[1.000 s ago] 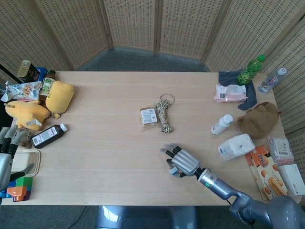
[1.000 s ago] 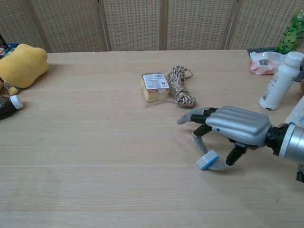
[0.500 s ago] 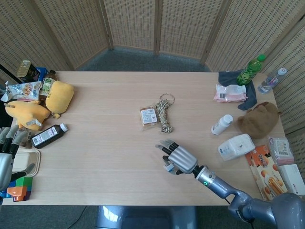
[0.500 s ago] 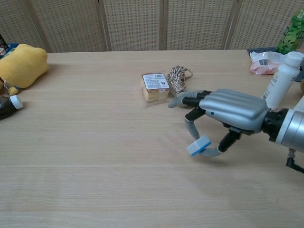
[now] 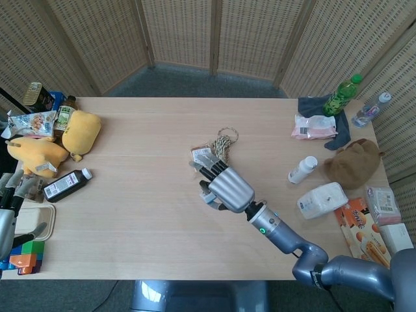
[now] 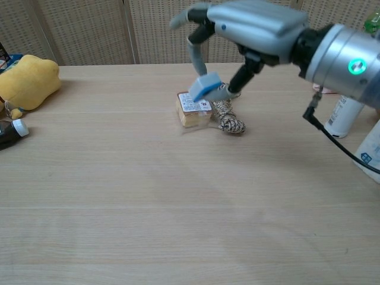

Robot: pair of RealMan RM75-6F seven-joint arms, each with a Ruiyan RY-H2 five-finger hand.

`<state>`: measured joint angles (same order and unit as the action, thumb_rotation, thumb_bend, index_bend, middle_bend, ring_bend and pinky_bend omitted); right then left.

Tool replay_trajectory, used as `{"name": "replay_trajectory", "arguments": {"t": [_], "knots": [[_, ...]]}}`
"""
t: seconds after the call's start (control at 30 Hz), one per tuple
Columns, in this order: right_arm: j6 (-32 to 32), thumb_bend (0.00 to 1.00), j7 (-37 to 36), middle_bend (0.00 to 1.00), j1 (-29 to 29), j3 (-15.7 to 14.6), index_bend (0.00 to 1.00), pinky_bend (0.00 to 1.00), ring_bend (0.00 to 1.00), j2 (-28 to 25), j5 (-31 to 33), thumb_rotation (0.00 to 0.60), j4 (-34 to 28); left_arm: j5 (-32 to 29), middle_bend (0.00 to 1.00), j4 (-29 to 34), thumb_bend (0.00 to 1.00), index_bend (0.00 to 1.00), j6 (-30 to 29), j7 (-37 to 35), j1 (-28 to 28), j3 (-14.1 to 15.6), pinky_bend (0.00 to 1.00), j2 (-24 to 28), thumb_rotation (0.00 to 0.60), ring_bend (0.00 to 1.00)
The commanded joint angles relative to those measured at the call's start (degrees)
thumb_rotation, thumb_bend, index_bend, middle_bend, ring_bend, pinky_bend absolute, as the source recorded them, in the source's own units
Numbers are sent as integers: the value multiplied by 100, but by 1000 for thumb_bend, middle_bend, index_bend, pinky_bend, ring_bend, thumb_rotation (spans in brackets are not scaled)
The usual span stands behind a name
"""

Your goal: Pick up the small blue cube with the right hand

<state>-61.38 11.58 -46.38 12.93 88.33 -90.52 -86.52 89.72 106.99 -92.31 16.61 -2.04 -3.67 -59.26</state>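
The right hand (image 6: 249,27) is pinching the small blue cube (image 6: 205,87) between the thumb and a finger, with the other fingers spread forward above it. The cube is hanging just under the hand, tilted, well clear of the surface (image 6: 148,208). It looks fully picked up, and the hand is still moving with it.

In the head view the hand (image 5: 224,187) is covering the cube almost wholly, so the grasp is readable only from the chest camera. How firmly the fingers are seating on the cube cannot be told.

Farther back, a wrapped snack (image 6: 193,110) and a coil of rope (image 6: 227,116) are lying on the surface, below and behind the cube.

The left hand (image 5: 12,190) is showing only at the frame edge, partly cut off; it is open.
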Motion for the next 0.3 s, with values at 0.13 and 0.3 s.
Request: {"name": "replay_trajectory", "arguments": {"t": [0.13, 0.3], "knots": [[114, 335, 804, 57, -219, 711, 636, 77, 0, 40, 1153, 600, -613, 44, 0, 10, 0, 157, 27, 23, -7, 31, 0, -21, 600, 0], [47, 342, 1082, 58, -236, 752, 636, 77, 0, -18, 1386, 600, -758, 27, 0, 20, 0, 156, -10, 7, 15, 20, 0, 10, 600, 0]]}}
